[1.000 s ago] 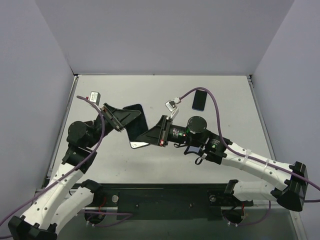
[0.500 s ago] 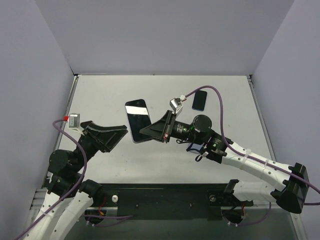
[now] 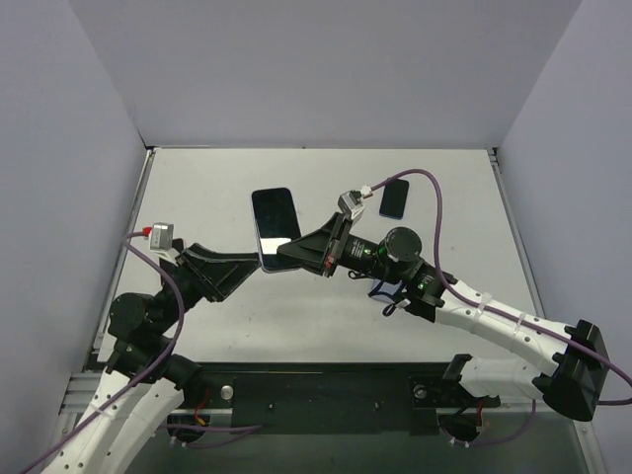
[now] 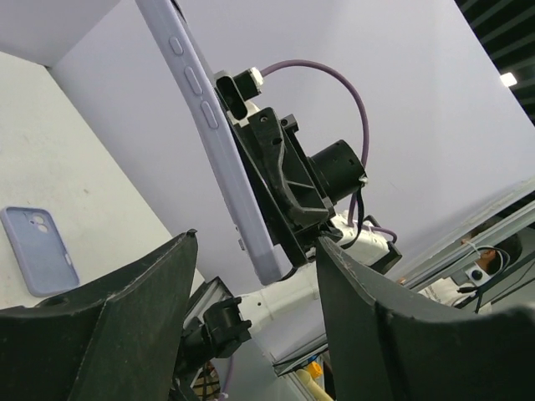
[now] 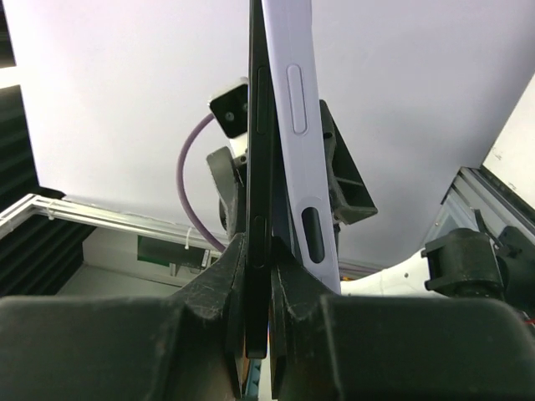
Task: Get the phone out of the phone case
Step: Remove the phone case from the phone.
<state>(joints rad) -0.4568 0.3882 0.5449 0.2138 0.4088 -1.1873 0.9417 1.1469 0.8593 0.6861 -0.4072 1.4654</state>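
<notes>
I saw right gripper [image 3: 290, 254] pinched on the phone [image 3: 275, 222], lavender case [image 5: 301, 125] against its back; left gripper [image 3: 247, 267] spread, empty, just beside.

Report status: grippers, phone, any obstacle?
Left gripper open, empty. Right gripper shut on black slab phone, held aloft, lilac case still on. Second bluish case flat on table, out of the way.

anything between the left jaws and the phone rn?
Nothing. The phone, clamped in the right gripper, sits just past the open left gripper with only air between them. The left wrist view shows it best.
</notes>
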